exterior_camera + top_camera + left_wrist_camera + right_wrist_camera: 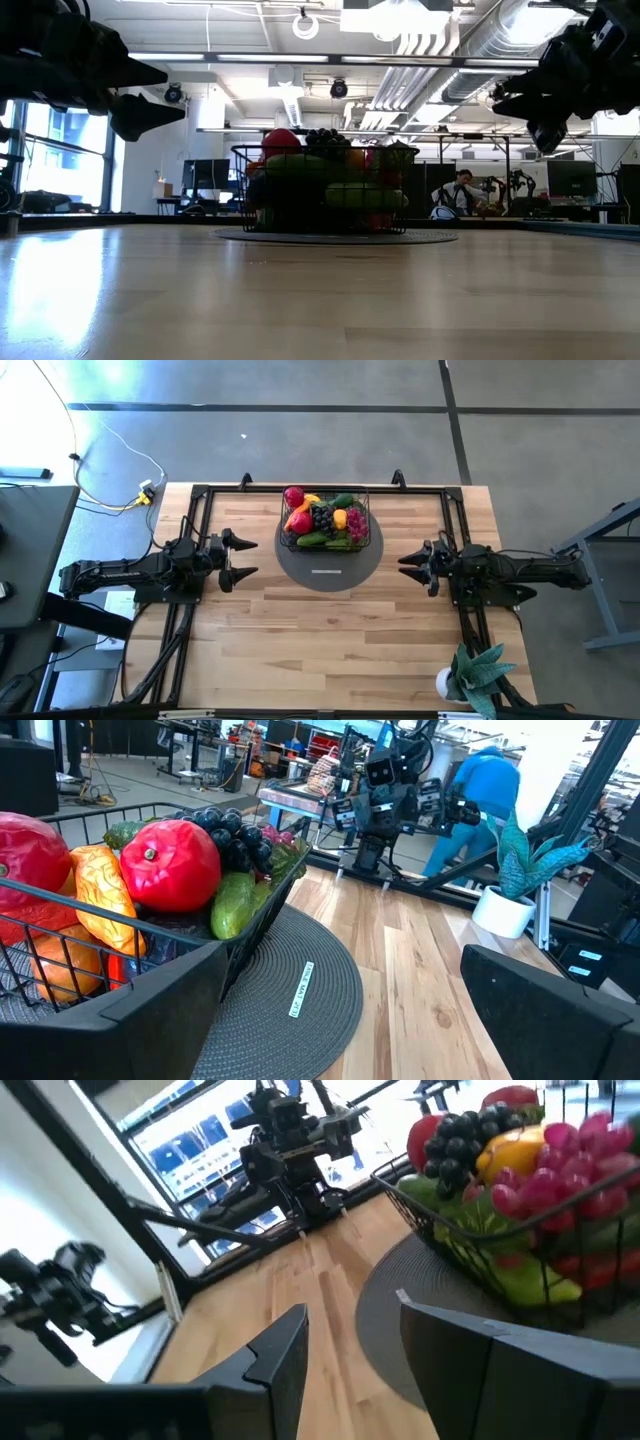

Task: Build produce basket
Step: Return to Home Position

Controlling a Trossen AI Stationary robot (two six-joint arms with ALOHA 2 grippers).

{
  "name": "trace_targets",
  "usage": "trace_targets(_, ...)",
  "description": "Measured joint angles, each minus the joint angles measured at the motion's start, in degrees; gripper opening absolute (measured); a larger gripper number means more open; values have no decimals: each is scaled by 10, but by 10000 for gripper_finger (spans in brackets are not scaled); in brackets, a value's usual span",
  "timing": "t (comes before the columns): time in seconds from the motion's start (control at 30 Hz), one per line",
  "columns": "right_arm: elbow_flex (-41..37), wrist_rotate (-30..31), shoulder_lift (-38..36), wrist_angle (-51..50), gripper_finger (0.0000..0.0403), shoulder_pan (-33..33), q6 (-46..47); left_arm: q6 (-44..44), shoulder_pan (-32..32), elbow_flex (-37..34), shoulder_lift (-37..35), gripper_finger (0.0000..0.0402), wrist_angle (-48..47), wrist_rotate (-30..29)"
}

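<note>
The black wire basket [366,528] stands on a grey round mat [325,572] at the middle of the table's far side. It is heaped with produce [322,520]: red fruits, dark and purple grapes, orange and green pieces. In the low view the basket [325,205] shows side-on with the produce [300,150] rising over its rim. My left gripper [256,557] hovers open left of the mat, pointing level at the basket [60,975]. My right gripper [405,567] hovers right of the mat, pointing level at the basket [470,1240], its fingers apart with nothing between them.
A potted green plant [475,675] stands at the table's near right corner. Black frame rails [200,500] run along the table's left, far and right sides. Bare wood lies between the mat and the near edge. People show in the room beyond [460,190].
</note>
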Motion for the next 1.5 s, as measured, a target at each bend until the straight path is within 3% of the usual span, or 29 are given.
trace_targets(0.3, 0, 0, 0, -7, 145, 0, 84, 0, 0, 0, 0, 392, 0, 0)
trace_targets(1.5, 0, 0, 0, -8, 145, 0, 83, 0, 0, 0, 0, 392, 0, 0)
